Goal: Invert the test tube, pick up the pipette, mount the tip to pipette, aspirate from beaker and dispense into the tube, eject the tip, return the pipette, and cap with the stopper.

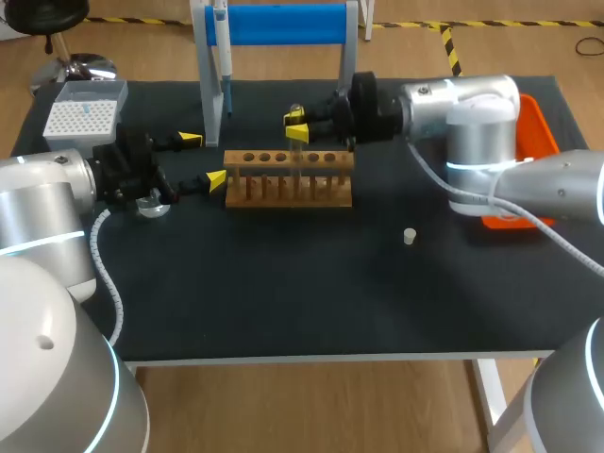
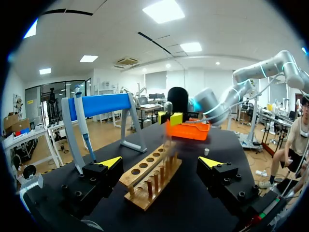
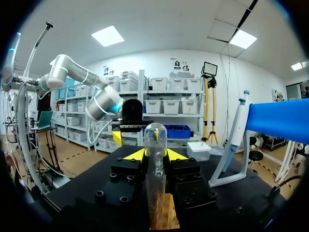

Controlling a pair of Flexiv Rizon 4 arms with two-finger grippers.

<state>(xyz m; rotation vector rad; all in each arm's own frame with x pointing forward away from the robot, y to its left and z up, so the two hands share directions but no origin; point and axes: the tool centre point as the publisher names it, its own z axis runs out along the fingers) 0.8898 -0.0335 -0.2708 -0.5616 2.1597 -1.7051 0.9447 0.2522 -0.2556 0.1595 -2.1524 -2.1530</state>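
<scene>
My right gripper is shut on a clear test tube, which stands in a hole of the wooden rack. In the right wrist view the tube stands between the two fingers of that gripper, its rounded end above them. My left gripper is open at the rack's left end, holding nothing; in its own view the left gripper has the rack ahead, between its fingers. The pipette hangs on the blue stand. A small white stopper lies to the right of the rack.
A white tip box sits at the back left. A glass beaker stands under my left wrist. An orange tray lies at the right edge behind my right arm. The blue stand rises behind the rack.
</scene>
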